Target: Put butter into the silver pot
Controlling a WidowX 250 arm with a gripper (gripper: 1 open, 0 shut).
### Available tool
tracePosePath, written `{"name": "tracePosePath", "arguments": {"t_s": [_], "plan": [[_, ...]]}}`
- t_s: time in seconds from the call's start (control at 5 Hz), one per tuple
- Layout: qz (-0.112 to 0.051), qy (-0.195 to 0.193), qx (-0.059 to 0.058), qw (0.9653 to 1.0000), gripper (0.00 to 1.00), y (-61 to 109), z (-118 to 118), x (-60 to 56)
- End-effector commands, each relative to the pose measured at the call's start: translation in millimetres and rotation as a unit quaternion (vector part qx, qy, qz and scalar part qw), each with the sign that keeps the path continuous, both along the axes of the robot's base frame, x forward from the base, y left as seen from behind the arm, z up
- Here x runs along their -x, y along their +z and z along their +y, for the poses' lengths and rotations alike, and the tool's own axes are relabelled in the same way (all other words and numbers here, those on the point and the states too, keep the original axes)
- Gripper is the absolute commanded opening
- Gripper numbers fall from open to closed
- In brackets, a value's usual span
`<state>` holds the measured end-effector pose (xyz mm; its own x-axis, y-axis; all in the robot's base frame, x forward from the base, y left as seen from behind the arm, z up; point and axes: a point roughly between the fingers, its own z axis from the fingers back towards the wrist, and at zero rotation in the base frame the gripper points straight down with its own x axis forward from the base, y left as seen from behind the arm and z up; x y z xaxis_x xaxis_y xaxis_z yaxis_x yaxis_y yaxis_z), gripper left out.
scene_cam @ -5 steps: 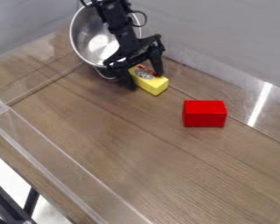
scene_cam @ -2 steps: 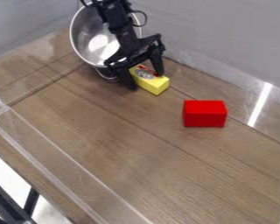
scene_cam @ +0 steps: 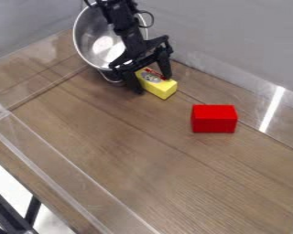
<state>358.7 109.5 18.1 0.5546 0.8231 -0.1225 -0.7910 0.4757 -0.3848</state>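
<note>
Yellow labelled butter [scene_cam: 157, 87] lies on the table just beside the shiny silver pot [scene_cam: 98, 44].

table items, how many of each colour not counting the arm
yellow: 1, the butter
red: 1, the red block
silver: 1, the silver pot
total: 3
</note>
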Motion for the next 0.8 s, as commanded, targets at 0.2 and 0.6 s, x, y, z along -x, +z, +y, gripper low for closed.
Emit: {"name": "tracePosePath", "arguments": {"t_s": [0.2, 0.6], "plan": [[-0.005, -0.027, -0.008, 0.9996, 0.0, -8.4, -12.5, -5.1], [-0.009, -0.032, -0.01, 0.9994, 0.0, -8.8, -14.4, -6.9]]}}
